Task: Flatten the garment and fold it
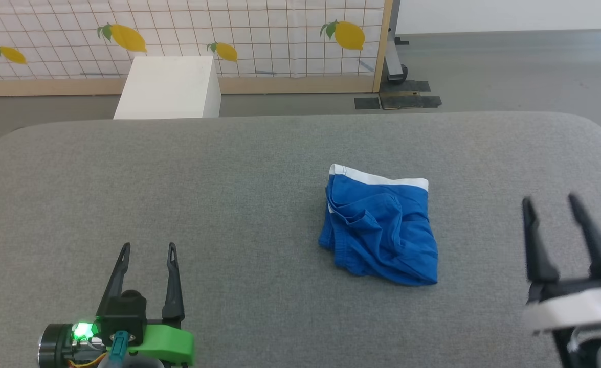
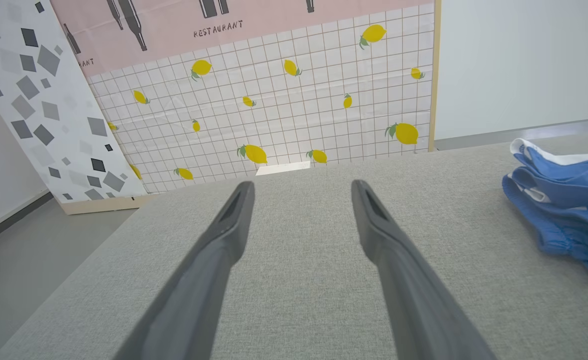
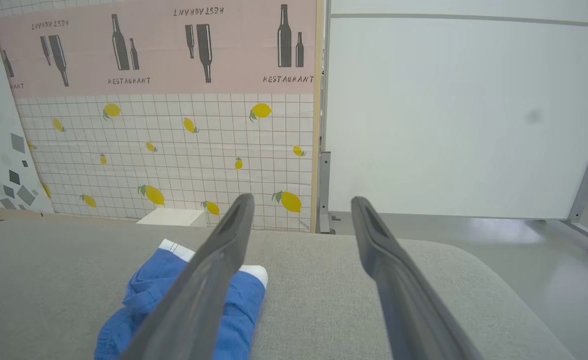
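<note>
We see the bright blue soft athletic shorts [image 1: 379, 230], white-banded along their upper edge, lying bunched and doubled over on the grey fabric-covered counter [image 1: 228, 179]. They are a little right of centre in the head view and well clear of every edge, so there is bare cloth all round on which to spread them. The left claw [image 1: 148, 246] sits at the lower left of that frame and the right claw [image 1: 549, 198] at the lower right. Each has its two dark fingers spread wide and nothing between them, and neither touches the fabric. We take this as a ready stance: claws wide and set either side so that each can take one side of the heap, with flattening not yet begun. The shorts lie between the two claws, nearer the right one and further up the frame than the left one. In the left wrist view the left claw [image 2: 302, 184] points over bare counter, with the shorts [image 2: 564, 200] off at the right edge, well apart. In the right wrist view the shorts [image 3: 143, 285] lie at the lower left, partly behind one finger of the right claw [image 3: 302, 197], so we judge that a short reach to that side would meet them
</note>
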Available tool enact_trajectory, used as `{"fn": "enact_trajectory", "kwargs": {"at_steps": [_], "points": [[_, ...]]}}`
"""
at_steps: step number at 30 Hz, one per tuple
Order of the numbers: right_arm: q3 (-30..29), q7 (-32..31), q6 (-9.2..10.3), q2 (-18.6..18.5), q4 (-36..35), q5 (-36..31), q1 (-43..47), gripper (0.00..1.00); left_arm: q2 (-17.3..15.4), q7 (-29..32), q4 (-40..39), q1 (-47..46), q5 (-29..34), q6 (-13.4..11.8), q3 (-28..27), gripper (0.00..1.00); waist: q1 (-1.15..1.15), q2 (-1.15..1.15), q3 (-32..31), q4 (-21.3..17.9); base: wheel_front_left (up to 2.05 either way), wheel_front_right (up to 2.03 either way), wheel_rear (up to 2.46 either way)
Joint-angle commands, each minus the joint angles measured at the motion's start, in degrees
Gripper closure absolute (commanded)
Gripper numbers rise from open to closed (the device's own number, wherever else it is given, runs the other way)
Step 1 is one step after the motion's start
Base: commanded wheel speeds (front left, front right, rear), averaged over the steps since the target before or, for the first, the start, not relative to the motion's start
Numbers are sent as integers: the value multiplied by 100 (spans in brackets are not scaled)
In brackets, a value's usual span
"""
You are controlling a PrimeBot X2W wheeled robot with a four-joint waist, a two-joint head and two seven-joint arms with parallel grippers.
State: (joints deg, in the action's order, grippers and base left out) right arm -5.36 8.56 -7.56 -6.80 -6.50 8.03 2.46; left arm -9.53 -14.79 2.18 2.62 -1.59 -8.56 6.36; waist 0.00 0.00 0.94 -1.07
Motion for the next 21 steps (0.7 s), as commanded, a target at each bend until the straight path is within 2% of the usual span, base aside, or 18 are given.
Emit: {"fn": "enact_trajectory", "kwargs": {"at_steps": [1,5,10,17,21], "points": [[-21,-22,8,-114,-86,49,-281,0,-13,-21,-13,50,-2,32,-13,0,0,0,20,0,0,0,0],[55,-396,8,-516,-43,223,-920,0,-8,-21,-7,-30,5,44,-7,0,0,0,92,24,0,0,0],[635,-1520,8,-1193,400,782,-1656,0,42,-21,-2,-153,9,63,33,0,0,0,204,129,0,0,0],[2208,-3529,8,-2278,867,1927,-2429,0,92,-21,-29,-230,4,63,33,0,0,0,385,302,0,0,0],[3030,-4601,8,-2891,1129,2807,-2914,0,123,-21,-55,-321,5,78,43,0,0,0,559,452,0,0,0]]}}
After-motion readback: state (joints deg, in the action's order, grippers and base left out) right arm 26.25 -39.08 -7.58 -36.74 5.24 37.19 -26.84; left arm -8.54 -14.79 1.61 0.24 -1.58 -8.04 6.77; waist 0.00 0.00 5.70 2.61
